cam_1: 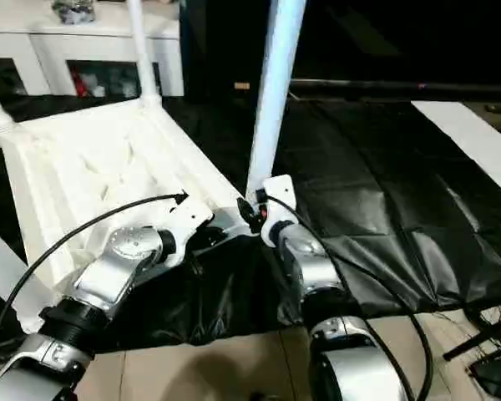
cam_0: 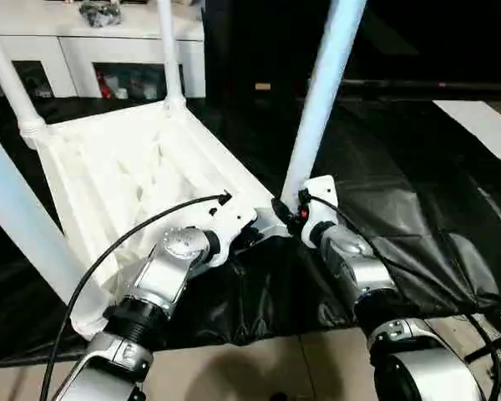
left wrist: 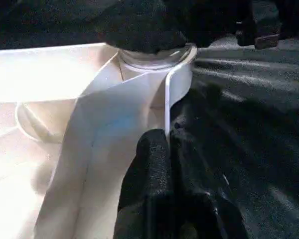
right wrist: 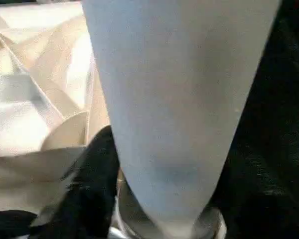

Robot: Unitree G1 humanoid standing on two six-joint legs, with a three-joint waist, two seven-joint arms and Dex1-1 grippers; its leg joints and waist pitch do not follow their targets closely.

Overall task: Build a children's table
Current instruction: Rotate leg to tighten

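Tabletop (cam_0: 125, 180), inverted, ribbed underside up, lying on black sheeting (cam_0: 401, 217) spread over a table; it occupies the 9-to-11 o'clock part of the head view. Four legs stand up from its corner sockets: far legs at 10 o'clock (cam_0: 8, 79) and 12 o'clock (cam_0: 169, 50), a near leg at 8 o'clock (cam_0: 21, 221), and the leg in hand (cam_0: 321, 100), rising toward 1 o'clock from the near-right corner socket (left wrist: 157, 59).

Left claw (left wrist: 162, 164): fingers pressed together, pinching the thin rim wall of the tabletop just beside that socket, steadying the corner. Right claw (cam_0: 294, 213): at the foot of the leg in hand, one black finger (right wrist: 92, 174) lying against the tube just above the socket collar; the frames do not settle whether it clamps the tube or merely flanks it.

Step in hand, as judged: seating the last leg. To do it well, keep the rim pinch firm so the tabletop cannot slide on the slick sheeting, hold the tube low for control, keep it in line with the socket axis, and press or twist straight down; any lean would bind the taper or lever the corner up.

Beyond: a white cabinet (cam_0: 108, 46) at 11 o'clock, pale floor tiles (cam_0: 259, 368) at 6 o'clock.
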